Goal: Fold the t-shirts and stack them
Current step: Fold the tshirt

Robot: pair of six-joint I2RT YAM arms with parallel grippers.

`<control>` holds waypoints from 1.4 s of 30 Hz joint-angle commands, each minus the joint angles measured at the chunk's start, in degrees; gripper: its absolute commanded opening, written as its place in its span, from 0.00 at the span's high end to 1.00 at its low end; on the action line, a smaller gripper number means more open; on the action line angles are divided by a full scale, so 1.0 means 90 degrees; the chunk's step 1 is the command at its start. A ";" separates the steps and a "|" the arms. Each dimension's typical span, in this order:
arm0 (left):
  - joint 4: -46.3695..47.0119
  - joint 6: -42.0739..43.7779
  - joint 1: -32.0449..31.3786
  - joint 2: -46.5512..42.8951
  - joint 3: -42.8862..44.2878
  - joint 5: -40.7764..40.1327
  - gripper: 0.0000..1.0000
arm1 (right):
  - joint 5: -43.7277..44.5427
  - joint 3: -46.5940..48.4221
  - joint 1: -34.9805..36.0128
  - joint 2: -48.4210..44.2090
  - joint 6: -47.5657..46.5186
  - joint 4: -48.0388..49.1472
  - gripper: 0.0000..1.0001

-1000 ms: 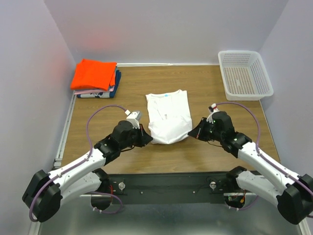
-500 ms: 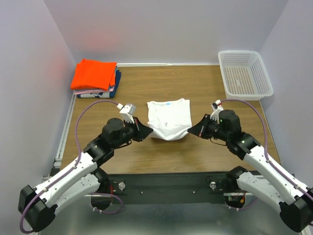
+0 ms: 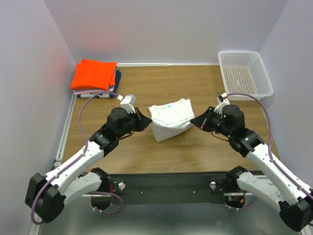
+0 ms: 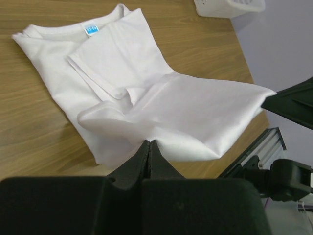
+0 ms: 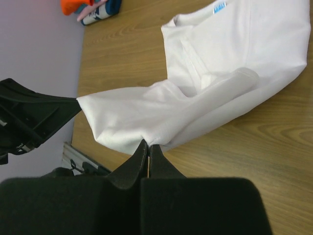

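The white t-shirt lies mid-table with its collar and blue neck label at the far end. Its near hem is lifted off the table and stretched between both grippers. My left gripper is shut on the hem's left corner; in the left wrist view the white t-shirt bunches at the left gripper. My right gripper is shut on the right corner; the white t-shirt hangs from the right gripper. A folded orange t-shirt lies on a dark blue one at the far left.
A white mesh basket stands at the far right corner. Walls close in the table on the left, back and right. A metal rail runs along the left edge.
Both grippers have risen and moved toward the far side, carrying the shirt's near hem up and over toward the collar. The shirt looks shorter from above.
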 commanded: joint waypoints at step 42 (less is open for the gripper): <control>0.0623 0.0859 0.1923 0.4934 0.2841 0.0684 1.00 | 0.0847 0.3525 -0.1036 0.5539 -0.0595 0.0857 0.99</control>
